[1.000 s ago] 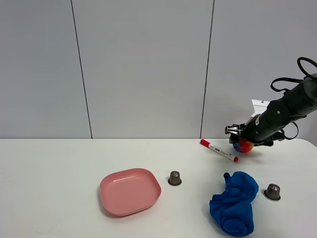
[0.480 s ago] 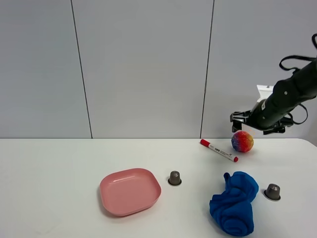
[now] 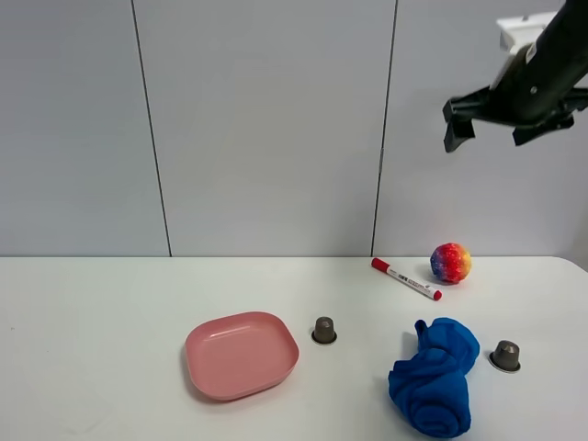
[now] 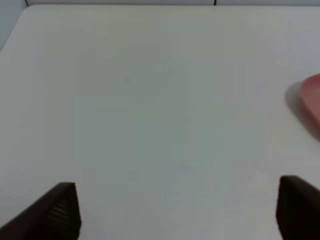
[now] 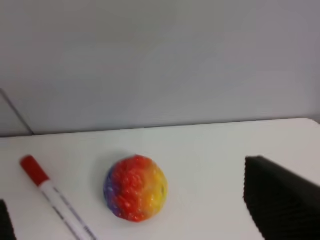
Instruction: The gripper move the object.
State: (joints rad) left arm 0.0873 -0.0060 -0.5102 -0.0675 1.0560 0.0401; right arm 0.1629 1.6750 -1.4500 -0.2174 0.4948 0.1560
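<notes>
A rainbow-coloured ball (image 3: 450, 263) rests on the white table (image 3: 110, 312) at the back right, next to a red-capped white marker (image 3: 405, 278). My right gripper (image 3: 487, 136) is open and empty, high in the air above the ball. In the right wrist view the ball (image 5: 135, 194) lies free on the table between my dark fingers (image 5: 280, 200), with the marker (image 5: 55, 200) beside it. My left gripper (image 4: 177, 212) is open and empty over bare table. It is out of the exterior view.
A pink plate (image 3: 241, 354) sits in the middle front; its edge shows in the left wrist view (image 4: 312, 97). One brown capsule (image 3: 323, 329) stands beside it, another (image 3: 504, 355) at the right. A crumpled blue cloth (image 3: 435, 375) lies at the front right.
My right gripper let go of the ball on the table by the marker, then rose high above it. The ball stays where it was set down.
</notes>
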